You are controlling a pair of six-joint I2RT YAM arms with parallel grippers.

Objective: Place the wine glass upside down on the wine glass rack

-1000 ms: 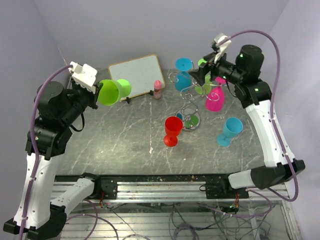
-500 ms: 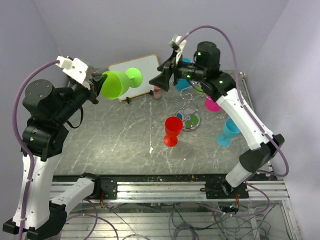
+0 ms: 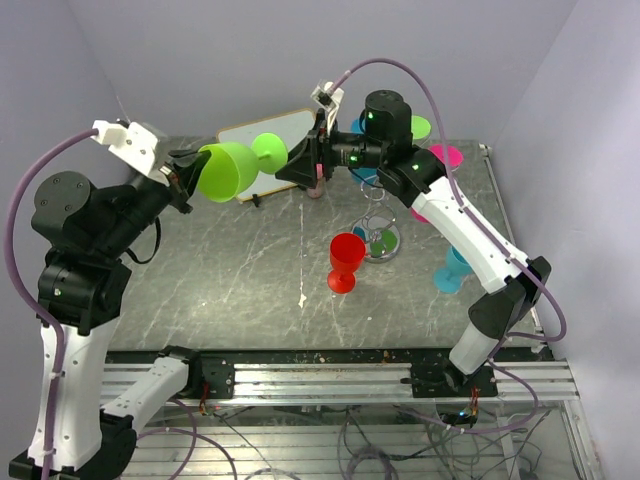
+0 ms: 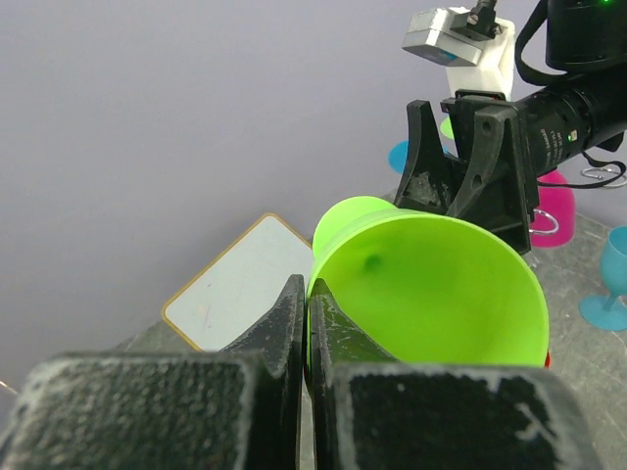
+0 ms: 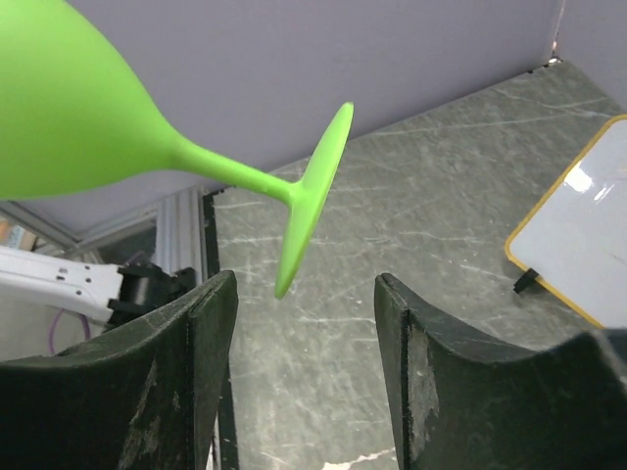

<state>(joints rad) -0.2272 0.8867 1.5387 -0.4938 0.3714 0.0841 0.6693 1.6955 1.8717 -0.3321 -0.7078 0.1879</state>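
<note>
A green wine glass (image 3: 228, 171) hangs on its side above the table's back left, foot (image 3: 268, 152) pointing right. My left gripper (image 3: 188, 172) is shut on its rim, the jaws pinching the thin wall (image 4: 310, 299) of the bowl (image 4: 431, 294). My right gripper (image 3: 283, 173) stands open just right of the foot. In the right wrist view the foot's disc (image 5: 312, 196) floats edge-on just beyond the gap between the fingers (image 5: 186, 343), touching neither. The wine glass rack (image 3: 372, 205), silver wire on a round base, stands at mid-right.
Blue (image 3: 363, 127), green (image 3: 417, 127) and pink (image 3: 443, 155) glasses sit around the rack's arms. A red glass (image 3: 346, 260) stands upright in front of the rack, a blue one (image 3: 453, 270) at the right. A white board (image 3: 262, 135) leans at the back, behind the held glass.
My right arm swung left from the rack to the green glass's foot, its jaws narrowing. My left arm lifted the glass a little.
</note>
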